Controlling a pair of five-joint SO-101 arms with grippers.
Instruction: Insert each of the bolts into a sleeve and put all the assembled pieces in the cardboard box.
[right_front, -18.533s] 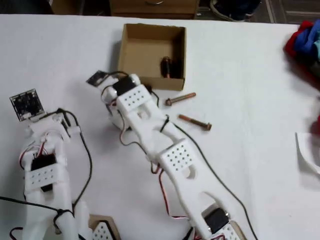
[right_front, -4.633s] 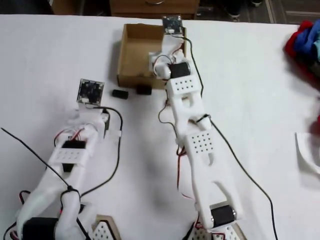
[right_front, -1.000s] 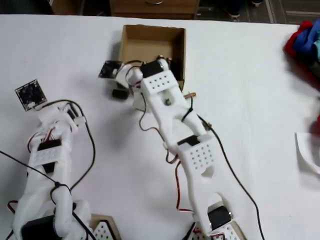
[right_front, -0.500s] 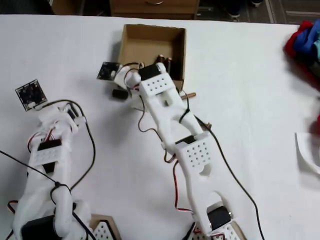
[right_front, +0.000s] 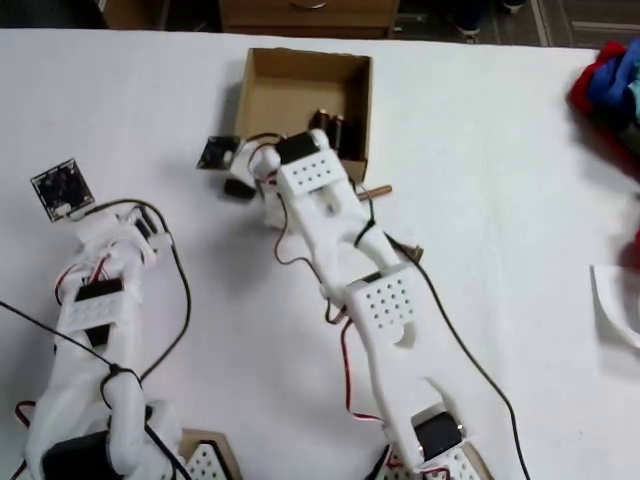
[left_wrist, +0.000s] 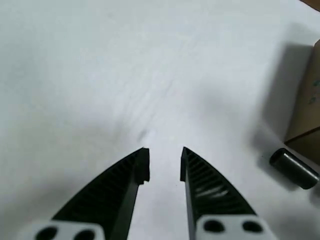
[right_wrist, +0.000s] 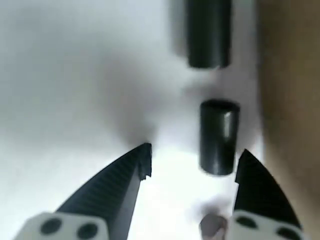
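Note:
In the right wrist view my right gripper (right_wrist: 195, 162) is open just above the table, with a black sleeve (right_wrist: 218, 137) lying between its fingertips, closer to one finger. A second black sleeve (right_wrist: 208, 32) lies beyond it, beside the cardboard box wall (right_wrist: 290, 75). From above, the right arm ends at the box's (right_front: 262, 75) front left corner, next to a sleeve (right_front: 238, 189). Two assembled pieces lie in the box. Two bolts (right_front: 378, 189) (right_front: 408, 250) peek out beside the arm. My left gripper (left_wrist: 163, 165) is open over bare table, holding nothing, with a sleeve (left_wrist: 294, 168) off to its side.
The left arm (right_front: 100, 290) rests at the table's front left. Coloured cloth (right_front: 610, 75) lies at the far right edge, with a white object (right_front: 615, 305) below it. Cables trail from both arms across the white table.
The right arm's wrist has shifted slightly toward the front, beside the box corner and over the sleeves. The left arm has not moved in the last second.

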